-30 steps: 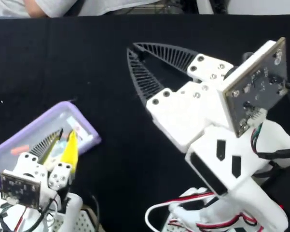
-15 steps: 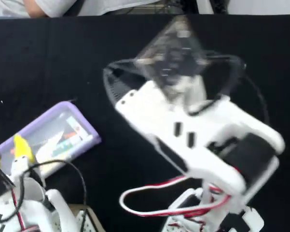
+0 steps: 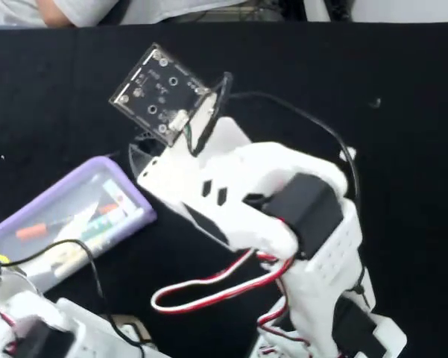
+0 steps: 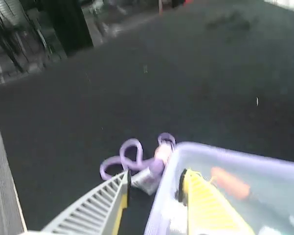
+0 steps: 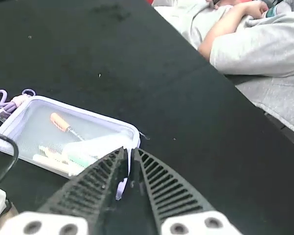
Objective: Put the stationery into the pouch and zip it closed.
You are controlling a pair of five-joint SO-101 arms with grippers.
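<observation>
Since zipping probably needs the pouch (image 5: 78, 105) braced, your right gripper (image 5: 131, 155) hovers near the pouch's corner, jaws closed. At the pouch's opposite end, the left gripper (image 4: 155, 176) is part open above the rim beside one cord loop (image 4: 121, 155). Inside the pouch: one orange pen (image 5: 58, 121) and several pale markers (image 5: 73, 159), too bunched to count.

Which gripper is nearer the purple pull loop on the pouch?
Left. The left gripper is open above the pouch end wall, right beside the loop. The right gripper is closed near the pouch's corner at the end opposite the loop.
</observation>
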